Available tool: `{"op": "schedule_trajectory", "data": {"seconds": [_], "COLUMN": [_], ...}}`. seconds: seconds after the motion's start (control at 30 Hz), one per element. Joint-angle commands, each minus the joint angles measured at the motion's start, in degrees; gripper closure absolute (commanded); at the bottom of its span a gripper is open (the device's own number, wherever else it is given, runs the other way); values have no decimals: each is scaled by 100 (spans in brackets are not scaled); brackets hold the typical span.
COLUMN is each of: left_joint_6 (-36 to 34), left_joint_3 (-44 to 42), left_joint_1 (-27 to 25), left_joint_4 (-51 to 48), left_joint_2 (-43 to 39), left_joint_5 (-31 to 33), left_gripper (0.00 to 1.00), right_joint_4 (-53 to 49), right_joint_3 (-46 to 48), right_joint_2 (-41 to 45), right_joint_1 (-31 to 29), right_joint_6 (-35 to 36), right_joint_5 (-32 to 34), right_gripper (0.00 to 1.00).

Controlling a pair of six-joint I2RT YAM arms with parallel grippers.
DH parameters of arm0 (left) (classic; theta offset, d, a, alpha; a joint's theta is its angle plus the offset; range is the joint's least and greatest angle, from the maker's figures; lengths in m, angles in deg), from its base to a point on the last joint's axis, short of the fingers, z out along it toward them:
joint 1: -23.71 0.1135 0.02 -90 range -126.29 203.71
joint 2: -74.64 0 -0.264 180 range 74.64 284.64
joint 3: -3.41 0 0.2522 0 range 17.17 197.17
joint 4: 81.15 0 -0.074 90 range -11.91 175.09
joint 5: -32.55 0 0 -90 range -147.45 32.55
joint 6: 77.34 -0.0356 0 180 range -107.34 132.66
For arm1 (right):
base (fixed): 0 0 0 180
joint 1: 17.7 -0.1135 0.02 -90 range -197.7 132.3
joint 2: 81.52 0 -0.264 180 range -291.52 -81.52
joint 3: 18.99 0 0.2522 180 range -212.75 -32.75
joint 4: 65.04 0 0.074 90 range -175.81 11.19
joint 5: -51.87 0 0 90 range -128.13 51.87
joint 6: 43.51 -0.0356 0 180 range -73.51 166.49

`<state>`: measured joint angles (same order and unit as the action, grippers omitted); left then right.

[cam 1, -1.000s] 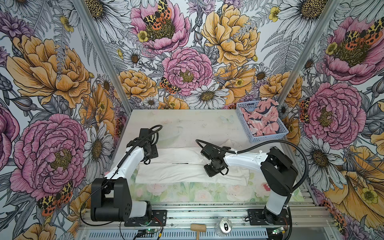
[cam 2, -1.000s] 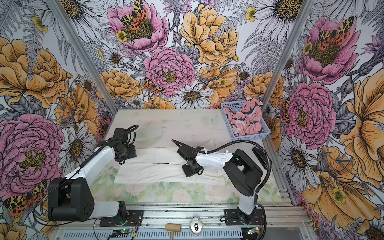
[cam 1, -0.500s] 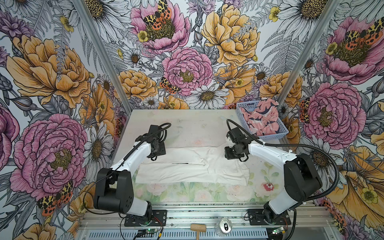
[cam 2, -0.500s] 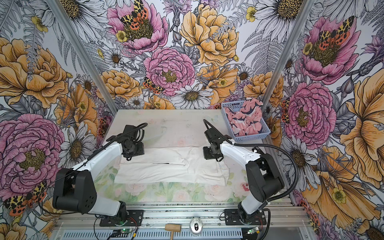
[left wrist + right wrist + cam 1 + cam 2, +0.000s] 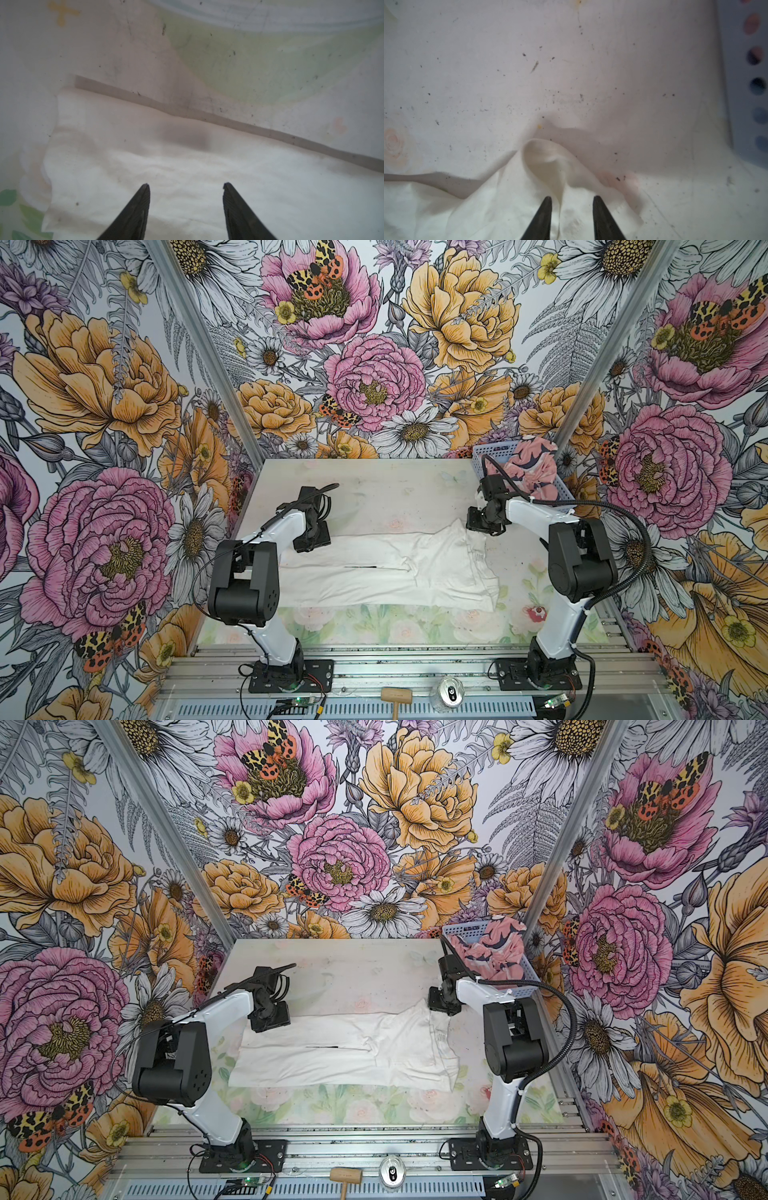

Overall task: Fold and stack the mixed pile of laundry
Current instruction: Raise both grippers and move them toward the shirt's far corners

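Left gripper [image 5: 186, 185]: the two black fingers [image 5: 137, 212] stand well spread with nothing between them. They are poised over the far left corner of the plain white cotton trousers. Whether the tips touch the fabric cannot be told.

Right gripper [image 5: 572, 197]: the fingers are a narrow gap apart. A raised ridge of the same trousers runs into that gap and peaks just ahead of the tips. The cloth is not seen clamped. In both top views this gripper sits at the trousers' far right corner, which is drawn up into a point towards it.

The trousers lie spread lengthwise across the middle of the pale, flower-printed table [image 5: 395, 489]. Their left half is smooth and flat, their right half is rumpled with overlapping folds, and a thin dark line marks their centre.

The pink garment printed with navy and white shapes [image 5: 536, 472] is bunched inside the light blue perforated plastic basket [image 5: 494, 449]. The basket stands at the table's far right corner, just behind the right arm and well apart from the trousers.

On the metal rail in front of the table, between the two arm bases, rest a small wooden mallet [image 5: 397, 696] and a silver drinks can [image 5: 451, 693]. Bold floral wallpaper encloses the cell on three sides.
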<state>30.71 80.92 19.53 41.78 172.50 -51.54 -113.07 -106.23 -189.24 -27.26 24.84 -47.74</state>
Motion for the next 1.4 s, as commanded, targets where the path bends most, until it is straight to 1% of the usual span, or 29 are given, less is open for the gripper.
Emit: {"op": "schedule_trajectory", "data": {"seconds": [0.0,0.17,0.3,0.43,0.6,0.7,0.73,0.77,0.83,0.93,1.0,1.07,1.37], "left_joint_6": [-55,-125,-152,-161,-158,-157,-160,-159,-151,-126,-114,-117,-132], "left_joint_3": [160,195,230,228,243,259,263,267,261,231,207,173,97], "left_joint_1": [121,282,344,392,443,470,493,505,544,614,659,704,806], "left_joint_4": [174,201,200,218,218,218,218,218,214,208,192,175,140], "left_joint_2": [139,340,468,503,582,589,589,805,844,885,915,945,1046], "left_joint_5": [-121,-134,-143,-134,-134,-130,-125,-129,-126,-134,-134,-133,-131], "left_gripper": [42,42,43,43,43,43,43,43,43,43,43,44,45], "right_joint_4": [296,543,654,856,964,1033,1059,1069,1074,1079,1072,1075,929], "right_joint_3": [-50,109,181,259,257,272,276,268,262,270,306,337,447], "right_joint_2": [-58,8,36,140,-21,-118,-146,-190,-263,-298,-268,-231,-66], "right_joint_1": [-41,-60,-57,-66,-78,-98,-94,-97,-88,-76,-51,-21,231], "right_joint_6": [-141,-242,-236,-251,-259,-256,-255,-253,-252,-241,-221,-194,-86], "right_joint_5": [-294,-443,-358,-448,-690,-786,-812,-837,-863,-843,-758,-666,-300], "right_gripper": [66,68,68,67,66,67,69,70,75,84,94,100,100]}}
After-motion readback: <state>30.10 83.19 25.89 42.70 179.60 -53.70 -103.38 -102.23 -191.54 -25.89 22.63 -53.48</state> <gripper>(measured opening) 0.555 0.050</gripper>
